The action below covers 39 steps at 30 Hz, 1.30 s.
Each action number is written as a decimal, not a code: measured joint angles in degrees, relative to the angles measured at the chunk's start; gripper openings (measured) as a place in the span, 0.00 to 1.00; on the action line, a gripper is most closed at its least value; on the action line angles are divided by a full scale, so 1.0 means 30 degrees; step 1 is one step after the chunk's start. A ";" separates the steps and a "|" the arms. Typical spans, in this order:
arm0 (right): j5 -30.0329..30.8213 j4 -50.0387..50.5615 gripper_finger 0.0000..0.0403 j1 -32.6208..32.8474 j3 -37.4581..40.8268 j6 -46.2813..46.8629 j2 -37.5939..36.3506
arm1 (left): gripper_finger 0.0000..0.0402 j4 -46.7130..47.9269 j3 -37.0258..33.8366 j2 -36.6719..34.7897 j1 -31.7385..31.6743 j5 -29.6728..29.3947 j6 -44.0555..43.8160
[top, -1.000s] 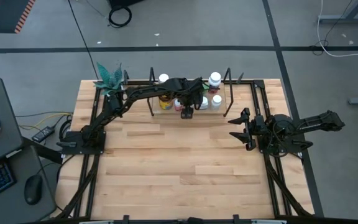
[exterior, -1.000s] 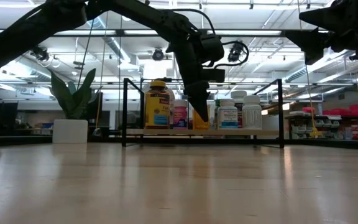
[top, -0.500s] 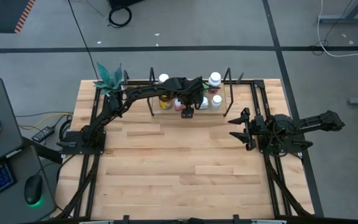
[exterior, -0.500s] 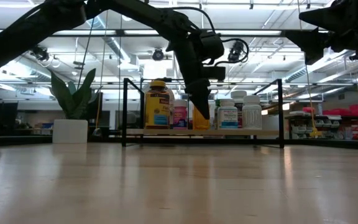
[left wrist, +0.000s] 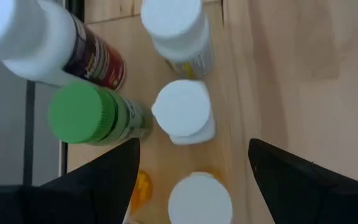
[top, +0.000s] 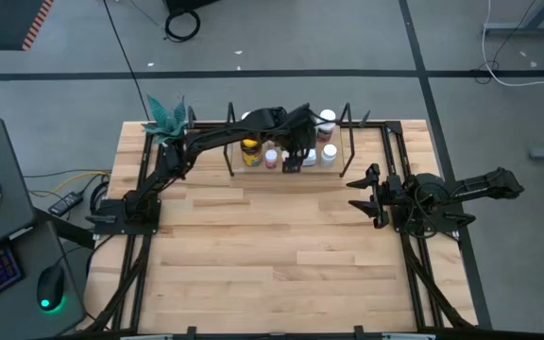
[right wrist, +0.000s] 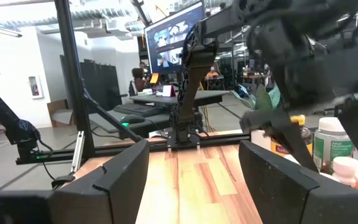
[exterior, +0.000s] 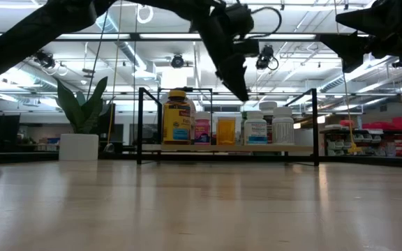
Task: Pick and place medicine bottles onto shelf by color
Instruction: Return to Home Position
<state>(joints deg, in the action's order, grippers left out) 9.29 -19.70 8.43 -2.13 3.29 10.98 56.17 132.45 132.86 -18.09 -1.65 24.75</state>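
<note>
The shelf (exterior: 229, 148) stands at the table's far edge between black end frames (top: 348, 151). On its base stand the amber bottle with the yellow lid (exterior: 176, 117), a pink bottle (exterior: 202, 129), an orange bottle (exterior: 226, 130) and white bottles (exterior: 255, 128). My left gripper (exterior: 239, 90) hangs open above the orange bottle and holds nothing. In the left wrist view it (left wrist: 191, 186) looks down on white caps (left wrist: 180, 111) and a green-capped bottle (left wrist: 82, 114). My right gripper (top: 362, 194) waits open at the table's right side.
A white pot with a green plant (exterior: 82, 122) stands at the far left corner, left of the shelf. Black rails (top: 414, 274) run along both table sides. Bare wood (top: 281, 255) stretches from the shelf toward the near edge. A desk with a keyboard stands left of the table.
My left gripper has risen straight up from the orange bottle and shifted slightly toward the far edge. The orange bottle, which it covered before, now stands free and upright on the shelf base between the pink and white bottles.
</note>
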 joint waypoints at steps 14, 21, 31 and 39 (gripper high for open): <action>0.0001 0.0000 0.64 0.0004 0.0000 0.0000 0.0000 | 0.55 0.1268 -0.1409 -0.3916 0.0761 0.0002 -0.0999; -0.0003 -0.0006 0.64 0.0007 0.0000 0.0000 0.0000 | 0.43 -0.2916 -0.9200 -0.8179 0.1300 -0.0005 -0.2278; -0.0003 0.0004 0.64 0.0007 0.0000 0.0000 0.0000 | 0.37 -0.9648 -1.9801 -1.4940 0.2397 -0.0014 -0.3244; -0.0003 0.0003 0.64 0.0007 0.0000 0.0000 -0.0003 | 0.37 -1.4390 -2.5846 -1.9782 0.2922 0.0020 -0.4195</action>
<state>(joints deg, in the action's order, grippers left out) 9.28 -19.69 8.45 -2.13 3.29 10.97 13.00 54.91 73.51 -9.32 -1.59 12.17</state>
